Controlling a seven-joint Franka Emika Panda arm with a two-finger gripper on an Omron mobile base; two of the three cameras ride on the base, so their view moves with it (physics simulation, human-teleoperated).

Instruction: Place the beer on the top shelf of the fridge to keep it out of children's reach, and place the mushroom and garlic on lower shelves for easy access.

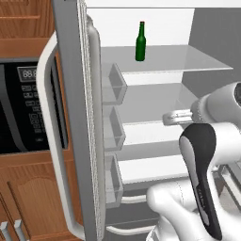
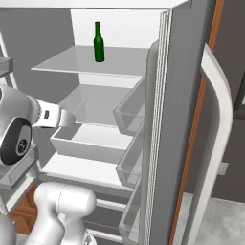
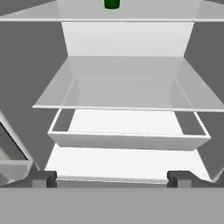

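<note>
The beer (image 1: 140, 42) (image 2: 98, 43), a slim dark green bottle, stands upright on the top shelf (image 1: 183, 59) (image 2: 62, 62) of the open fridge (image 1: 77, 117); its base (image 3: 112, 3) shows at the upper edge of the hand view. My gripper (image 3: 112, 179) (image 1: 170, 117) is open and empty. It hangs in front of the lower shelves (image 3: 122, 83) (image 1: 150, 101), well below the bottle, and holds nothing. The mushroom and the garlic are out of view.
A white drawer (image 3: 127, 141) sits under the middle shelf. Clear door bins (image 1: 113, 84) (image 2: 131, 110) line the open doors on both sides. A black oven (image 1: 23, 108) in wood cabinets stands left of the fridge.
</note>
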